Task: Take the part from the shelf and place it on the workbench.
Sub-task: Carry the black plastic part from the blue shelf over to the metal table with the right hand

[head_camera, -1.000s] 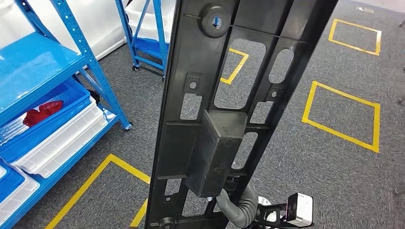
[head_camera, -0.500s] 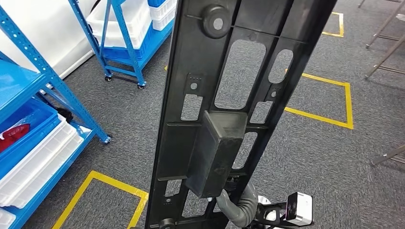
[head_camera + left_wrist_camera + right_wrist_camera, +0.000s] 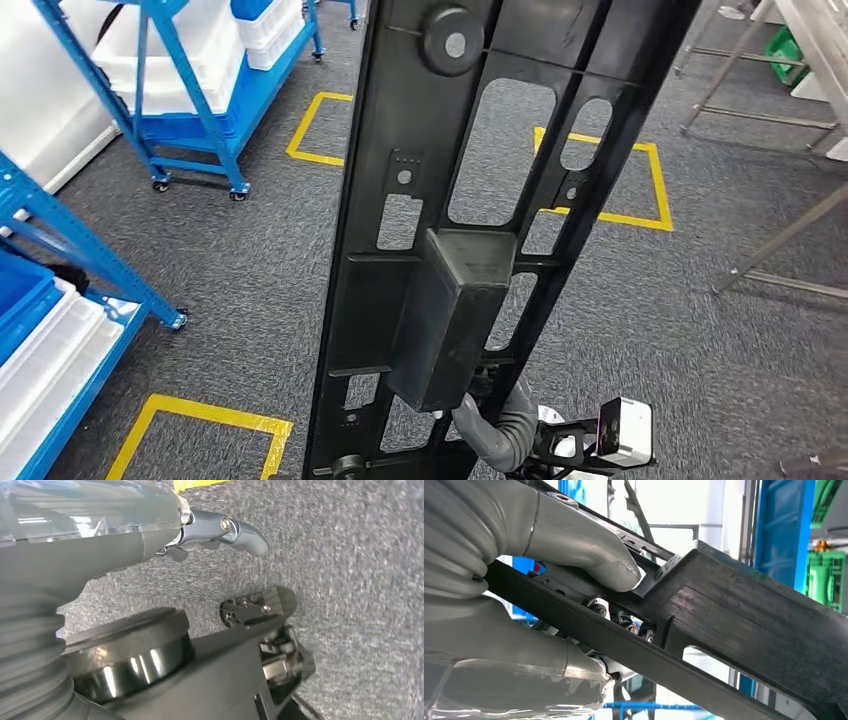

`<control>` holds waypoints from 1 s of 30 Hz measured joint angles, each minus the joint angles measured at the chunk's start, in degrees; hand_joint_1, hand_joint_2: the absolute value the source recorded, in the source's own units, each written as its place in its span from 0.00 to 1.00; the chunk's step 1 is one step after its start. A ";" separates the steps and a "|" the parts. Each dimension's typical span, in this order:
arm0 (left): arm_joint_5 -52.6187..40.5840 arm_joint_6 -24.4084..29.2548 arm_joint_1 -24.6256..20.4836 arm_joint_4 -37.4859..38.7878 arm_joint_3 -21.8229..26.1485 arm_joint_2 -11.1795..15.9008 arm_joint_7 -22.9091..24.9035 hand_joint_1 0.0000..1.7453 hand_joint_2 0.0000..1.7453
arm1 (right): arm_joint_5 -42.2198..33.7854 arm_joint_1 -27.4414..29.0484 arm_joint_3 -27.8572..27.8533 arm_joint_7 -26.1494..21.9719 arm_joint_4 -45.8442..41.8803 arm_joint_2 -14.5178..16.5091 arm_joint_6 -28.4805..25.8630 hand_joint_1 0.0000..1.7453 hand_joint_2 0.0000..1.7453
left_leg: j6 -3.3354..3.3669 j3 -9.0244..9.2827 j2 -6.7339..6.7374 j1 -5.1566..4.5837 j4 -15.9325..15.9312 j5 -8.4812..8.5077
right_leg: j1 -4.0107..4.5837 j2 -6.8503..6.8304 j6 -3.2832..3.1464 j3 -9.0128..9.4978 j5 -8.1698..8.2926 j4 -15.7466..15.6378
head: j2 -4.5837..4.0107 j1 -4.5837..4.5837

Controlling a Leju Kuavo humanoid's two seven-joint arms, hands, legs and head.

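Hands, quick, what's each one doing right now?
Left hand: open; no object visible in it.
Right hand: grips the long black part.

The long black plastic part [image 3: 470, 240], pierced with cutouts and bearing a raised box, stands nearly upright above the carpet.

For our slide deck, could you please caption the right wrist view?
Right hand grips the long black part, thumb pressed on top, with blue shelving behind.
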 joint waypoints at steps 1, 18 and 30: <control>-0.03 -0.01 -0.04 0.00 0.00 -0.02 -0.01 0.00 1.00 | -0.08 -0.05 0.01 -0.03 0.03 0.00 -0.13 1.00 1.00 | -0.16 0.19 0.50 -0.15 0.00 -0.17 | 0.34 -1.21 -0.44 2.15 1.34 -4.03 | 0.00 0.00; -0.71 -0.18 0.10 0.00 -0.02 0.10 0.40 0.00 1.00 | -0.34 -0.42 0.06 0.73 -0.08 0.24 -0.43 1.00 1.00 | -2.23 -0.80 -7.22 0.72 1.08 0.45 | 0.35 6.98 -1.72 5.32 2.52 -9.53 | 0.00 0.00; -1.38 -0.91 0.03 0.00 -0.13 -0.03 0.72 0.00 1.00 | 0.10 1.45 -0.39 0.76 -0.79 0.24 -1.04 1.00 1.00 | 0.27 0.05 -0.03 -0.15 -0.39 0.21 | 0.03 0.45 0.17 -1.16 -1.10 1.93 | 0.00 0.00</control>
